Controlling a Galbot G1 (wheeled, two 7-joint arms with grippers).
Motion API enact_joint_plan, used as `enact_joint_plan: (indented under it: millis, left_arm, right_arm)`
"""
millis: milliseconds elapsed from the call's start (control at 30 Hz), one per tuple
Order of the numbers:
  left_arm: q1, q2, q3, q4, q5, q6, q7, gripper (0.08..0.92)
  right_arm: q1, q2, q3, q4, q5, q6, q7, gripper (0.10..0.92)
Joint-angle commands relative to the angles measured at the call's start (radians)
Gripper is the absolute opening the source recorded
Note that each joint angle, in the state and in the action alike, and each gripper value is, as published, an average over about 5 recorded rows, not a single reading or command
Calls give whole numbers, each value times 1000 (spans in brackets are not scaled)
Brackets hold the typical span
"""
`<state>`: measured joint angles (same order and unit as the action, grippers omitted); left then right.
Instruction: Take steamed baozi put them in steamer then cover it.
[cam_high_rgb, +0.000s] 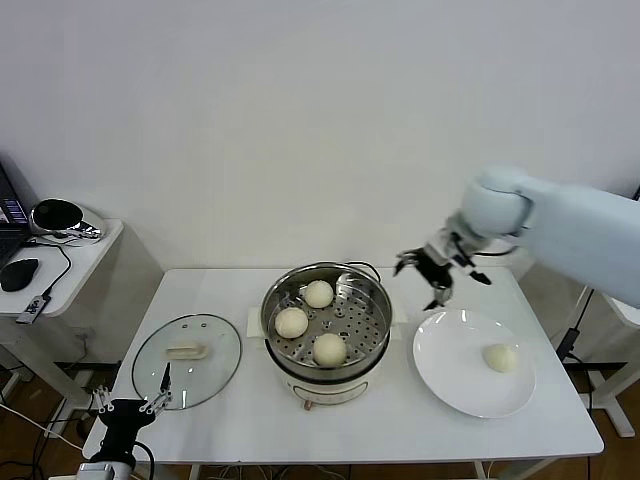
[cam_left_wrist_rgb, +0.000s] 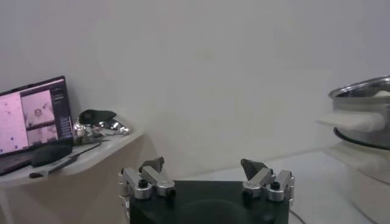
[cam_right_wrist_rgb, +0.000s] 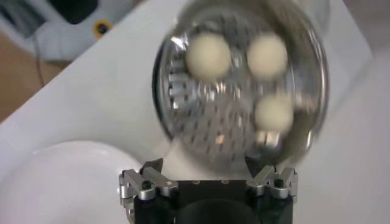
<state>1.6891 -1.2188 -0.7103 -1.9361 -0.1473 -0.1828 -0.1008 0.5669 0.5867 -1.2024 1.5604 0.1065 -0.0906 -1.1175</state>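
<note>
One steamed baozi (cam_high_rgb: 499, 357) remains on the plate (cam_high_rgb: 450, 375) near the worktop's right edge; the right pincer (cam_high_rgb: 432, 270), apart and empty, hovers behind it, beside the steamer (cam_high_rgb: 327, 320).

Right gripper (cam_high_rgb: 432, 272) raised, fingers spread, empty; left gripper (cam_high_rgb: 130, 404) also raised, likewise spread.

Steamed baozi: three cream-white round buns (cam_high_rgb: 319, 293) (cam_high_rgb: 291, 322) (cam_high_rgb: 329, 349) on the perforated tray of the steamer (cam_high_rgb: 372, 330); a fourth (cam_high_rgb: 500, 357) lies apart, right of the pot. Steamer: shiny steel pot, uncovered, white base. Cover (cam_high_rgb: 187, 360): clear glass lid, cream handle up, flat, just left of steamer.
</note>
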Motion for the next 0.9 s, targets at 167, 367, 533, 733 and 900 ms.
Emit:
enact_joint_plan:
  millis: [167,367,533,733,900]
  left_arm:
    - [-7,7,8,4,2,1,1,823]
    - [-6,6,7,4,7,3,2,823]
    - [-1,6,-2,2,7,3,2,823]
    - [7,1,-11,0,7,3,2,823]
    - [12,-1,-20,0,6,2,2,823]
  right_arm:
    - [-656,-273,555,-106,-229,-89,1,823]
    - [-822,-223,678,-180,-305,-79,20,823]
    - [-860,-154,722,-265,-335,-70,29,823]
    - [-852,-67,713,-346,-360,-65,30,823]
    - [-841,-13,702,-386,-371,-59,29,823]
